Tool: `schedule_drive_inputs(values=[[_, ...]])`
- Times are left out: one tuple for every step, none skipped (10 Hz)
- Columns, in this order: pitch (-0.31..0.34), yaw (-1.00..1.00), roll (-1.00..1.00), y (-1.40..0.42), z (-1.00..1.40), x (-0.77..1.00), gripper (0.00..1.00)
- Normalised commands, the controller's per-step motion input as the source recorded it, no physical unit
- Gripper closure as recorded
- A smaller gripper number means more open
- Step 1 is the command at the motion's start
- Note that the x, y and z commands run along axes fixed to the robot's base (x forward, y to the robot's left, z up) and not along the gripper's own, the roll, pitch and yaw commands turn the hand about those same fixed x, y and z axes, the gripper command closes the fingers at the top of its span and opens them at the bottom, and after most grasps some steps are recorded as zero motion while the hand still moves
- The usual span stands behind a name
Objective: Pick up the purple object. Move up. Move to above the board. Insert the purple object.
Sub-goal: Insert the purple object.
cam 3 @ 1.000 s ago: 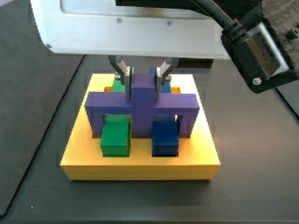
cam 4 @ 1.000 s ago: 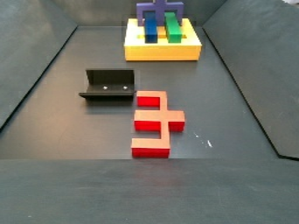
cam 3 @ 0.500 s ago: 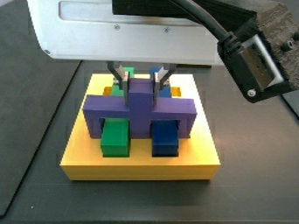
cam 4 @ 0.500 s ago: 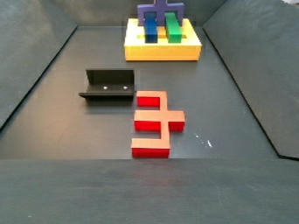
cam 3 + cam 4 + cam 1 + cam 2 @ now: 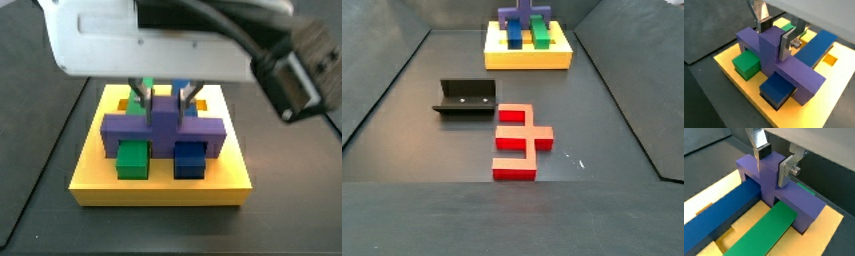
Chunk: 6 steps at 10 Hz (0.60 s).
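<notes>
The purple object [image 5: 160, 125] is a cross-shaped bridge piece. It sits low on the yellow board [image 5: 160, 186], straddling a green block [image 5: 132, 158] and a blue block [image 5: 190, 160]. My gripper [image 5: 162, 92] is directly above the board, its silver fingers clamped on the purple upright stem. Both wrist views show the gripper [image 5: 774, 31] [image 5: 774, 159] holding the stem of the purple object [image 5: 784, 70] [image 5: 764, 178], with one finger [image 5: 787, 42] flat against its side. In a side view the purple object [image 5: 523, 15] stands on the board [image 5: 529, 58] at the far end.
A red stepped piece [image 5: 517, 140] lies on the dark floor in the middle. The fixture [image 5: 465, 97] stands beside it. The green bar [image 5: 764, 233] and blue bar [image 5: 717, 218] lie in the board under the purple piece. The arm's white body hangs over the board.
My gripper has moved down with the purple object, which now sits lower on the board over the green and blue blocks.
</notes>
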Motion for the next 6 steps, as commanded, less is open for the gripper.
schedule_drive_inputs(values=[[0.000, 0.00, -0.03, 0.00, -0.39, 0.31, 1.00], [-0.036, 0.00, -0.02, 0.00, -0.39, 0.03, 1.00], [-0.083, 0.00, -0.02, 0.00, -0.35, 0.00, 1.00], [-0.077, 0.00, -0.06, 0.02, -0.21, 0.00, 1.00], [0.000, 0.00, -0.01, 0.00, 0.00, 0.00, 1.00], [0.000, 0.00, 0.00, 0.00, 0.00, 0.00, 1.00]])
